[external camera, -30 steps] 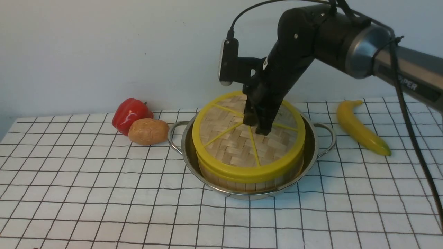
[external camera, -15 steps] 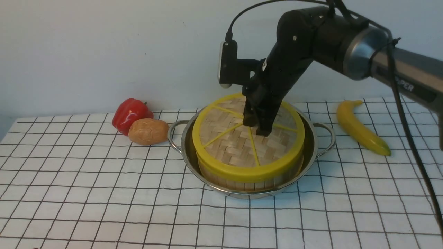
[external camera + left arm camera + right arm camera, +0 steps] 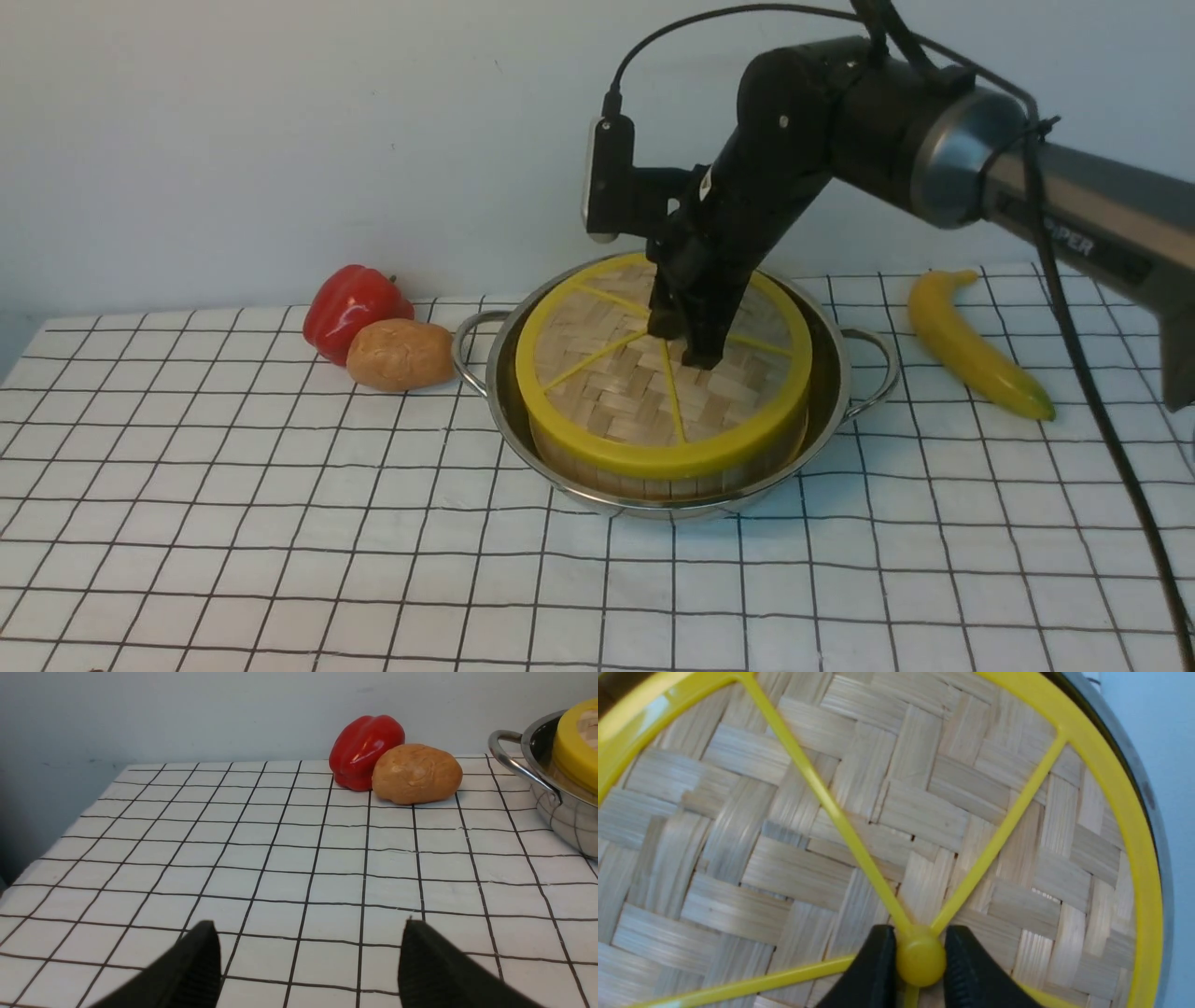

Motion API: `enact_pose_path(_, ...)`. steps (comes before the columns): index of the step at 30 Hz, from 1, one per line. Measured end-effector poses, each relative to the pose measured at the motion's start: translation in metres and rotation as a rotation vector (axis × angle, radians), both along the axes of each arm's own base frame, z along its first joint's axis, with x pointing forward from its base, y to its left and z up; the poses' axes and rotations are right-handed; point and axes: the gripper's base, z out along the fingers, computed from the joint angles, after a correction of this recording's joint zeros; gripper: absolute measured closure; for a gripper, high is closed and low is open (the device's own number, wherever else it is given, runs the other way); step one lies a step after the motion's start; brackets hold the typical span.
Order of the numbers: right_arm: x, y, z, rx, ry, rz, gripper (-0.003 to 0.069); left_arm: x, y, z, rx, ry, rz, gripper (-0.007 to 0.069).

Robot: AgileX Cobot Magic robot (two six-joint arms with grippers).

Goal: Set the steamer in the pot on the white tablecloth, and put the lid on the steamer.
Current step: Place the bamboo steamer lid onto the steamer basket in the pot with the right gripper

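The steel pot (image 3: 831, 392) stands on the white tablecloth (image 3: 280, 523). The steamer (image 3: 653, 476) sits inside it, only its bamboo side showing. The lid (image 3: 616, 411) with its yellow rim lies on top of the steamer. My right gripper (image 3: 686, 343) is shut on the lid's centre knob (image 3: 920, 960), one finger on each side. The pot also shows in the left wrist view (image 3: 551, 807), with the lid's rim (image 3: 577, 746). My left gripper (image 3: 308, 961) is open and empty, low over the cloth, well left of the pot.
A red pepper (image 3: 350, 308) and a potato (image 3: 400, 355) lie just left of the pot's left handle. A banana (image 3: 971, 345) lies right of the pot. A wall stands close behind the table.
My right gripper with the lid has sunk slightly and shifted a little left. The lid now sits lower and flatter on the steamer.
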Motion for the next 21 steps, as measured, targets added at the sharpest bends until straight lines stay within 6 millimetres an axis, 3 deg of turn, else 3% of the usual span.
enact_pose_path(21,0.0055,-0.0065,0.0009,0.009,-0.018,-0.004,0.0513,0.0,0.0,0.0,0.0,0.0,0.0,0.0151)
